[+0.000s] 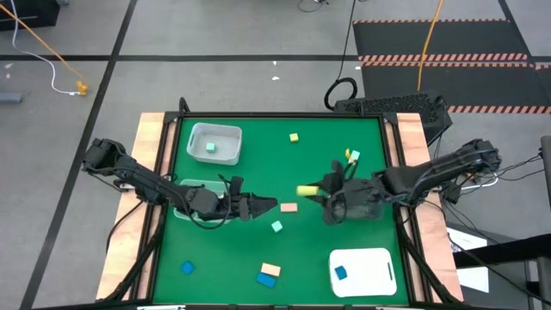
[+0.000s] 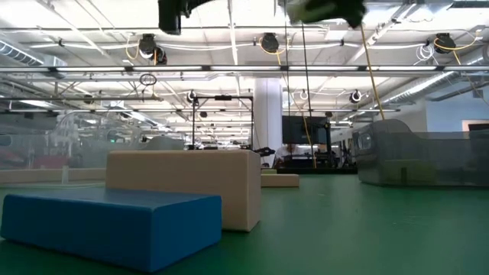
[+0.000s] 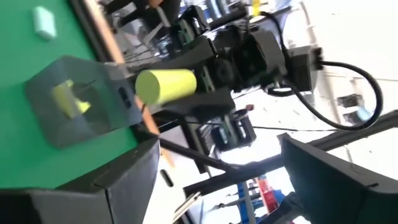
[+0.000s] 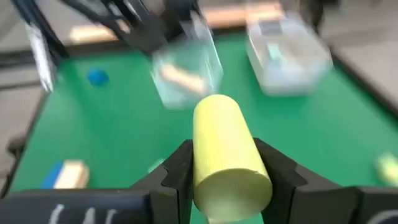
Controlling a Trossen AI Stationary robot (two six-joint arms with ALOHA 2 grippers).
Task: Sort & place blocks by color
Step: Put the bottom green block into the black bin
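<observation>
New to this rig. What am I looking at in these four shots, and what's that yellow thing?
It is a two-armed robot at a green table, sorting small blocks by colour.

The top-down shot shows both arms. The floor-level shot looks across the table past a blue block and a tan block. The other two come from cameras on each wrist.

The right gripper is shut on a yellow cylinder. The left gripper is open and empty, facing it.

On the table: three see-through bins, a white tray with a blue block in it, and loose yellow, mint, blue and tan blocks.
</observation>
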